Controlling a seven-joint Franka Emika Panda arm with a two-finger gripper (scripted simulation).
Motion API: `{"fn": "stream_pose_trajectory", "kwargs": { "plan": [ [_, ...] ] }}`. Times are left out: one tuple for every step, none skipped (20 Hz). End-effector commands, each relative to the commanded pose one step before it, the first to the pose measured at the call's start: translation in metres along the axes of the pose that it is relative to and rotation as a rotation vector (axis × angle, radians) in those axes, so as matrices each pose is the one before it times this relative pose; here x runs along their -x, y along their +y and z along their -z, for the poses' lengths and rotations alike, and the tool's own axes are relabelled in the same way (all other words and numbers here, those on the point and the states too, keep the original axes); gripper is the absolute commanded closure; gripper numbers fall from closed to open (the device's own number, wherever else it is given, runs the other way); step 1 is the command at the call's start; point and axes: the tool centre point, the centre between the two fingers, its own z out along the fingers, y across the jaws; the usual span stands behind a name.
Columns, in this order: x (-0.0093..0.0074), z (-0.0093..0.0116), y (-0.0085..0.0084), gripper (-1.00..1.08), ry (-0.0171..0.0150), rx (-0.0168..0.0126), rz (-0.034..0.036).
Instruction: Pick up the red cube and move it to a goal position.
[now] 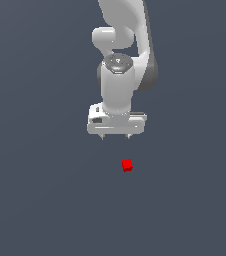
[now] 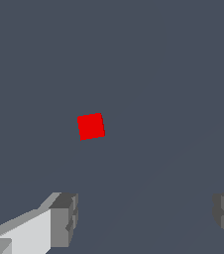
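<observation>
The red cube [image 1: 127,165] is a small bright red block lying on the dark grey floor, below and slightly to the exterior view's right of the arm's hand. It also shows in the wrist view [image 2: 91,126], apart from the fingers. My white gripper [image 1: 115,136] hangs above the floor, pointing down, with its two short fingertips [image 1: 103,136] spread wide. In the wrist view the gripper [image 2: 146,218] is open and empty, with the grey pads [image 2: 64,218] far apart. The cube is not between them.
The plain dark grey floor [image 1: 40,200] fills both views. The white arm [image 1: 122,45] rises above the gripper at the top middle of the exterior view.
</observation>
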Motion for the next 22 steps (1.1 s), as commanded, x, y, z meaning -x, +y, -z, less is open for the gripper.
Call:
{"fn": "stream_pose_trajectory", "kwargs": {
  "plan": [
    [0.0, 0.0, 0.00001, -0.92, 0.0, 0.0, 0.0],
    [-0.00007, -0.00024, 0.00008, -0.92, 0.0, 0.0, 0.0],
    [-0.00025, -0.00085, -0.00047, -0.92, -0.00022, -0.00009, 0.00117],
    [-0.00039, -0.00132, -0.0003, -0.92, -0.00023, -0.00011, 0.00117],
    [-0.00056, -0.0019, -0.00066, -0.92, -0.0004, -0.00019, 0.00202],
    [-0.00071, -0.0024, -0.00069, -0.92, -0.00046, -0.00021, 0.00234],
    [-0.00086, -0.00294, -0.0009, -0.92, -0.00058, -0.00027, 0.00294],
    [-0.00102, -0.00345, -0.00105, -0.92, -0.00068, -0.00031, 0.00344],
    [-0.00117, -0.00398, -0.00122, -0.92, -0.00079, -0.00035, 0.00399],
    [-0.00133, -0.00449, -0.00139, -0.92, -0.00089, -0.0004, 0.00453],
    [-0.00148, -0.00498, -0.0015, -0.92, -0.00098, -0.00043, 0.00496],
    [-0.00163, -0.00548, -0.0017, -0.92, -0.00109, -0.00047, 0.00553],
    [-0.00178, -0.00596, -0.00181, -0.92, -0.00118, -0.0005, 0.00596],
    [-0.00194, -0.00645, -0.002, -0.92, -0.00128, -0.00054, 0.00651],
    [-0.00209, -0.00691, -0.00212, -0.92, -0.00137, -0.00057, 0.00695],
    [-0.00224, -0.00737, -0.00226, -0.92, -0.00147, -0.00059, 0.00743],
    [-0.0024, -0.00782, -0.00241, -0.92, -0.00156, -0.0006, 0.00791],
    [-0.00255, -0.00825, -0.00254, -0.92, -0.00165, -0.00061, 0.00836],
    [-0.0027, -0.00866, -0.00268, -0.92, -0.00174, -0.00062, 0.00881],
    [-0.00277, -0.00882, -0.00271, -0.92, -0.00177, -0.0006, 0.00897],
    [-0.00264, -0.00831, -0.00257, -0.92, -0.00168, -0.00054, 0.00849],
    [-0.0025, -0.00775, -0.00239, -0.92, -0.00157, -0.00047, 0.00794]
  ]
}}
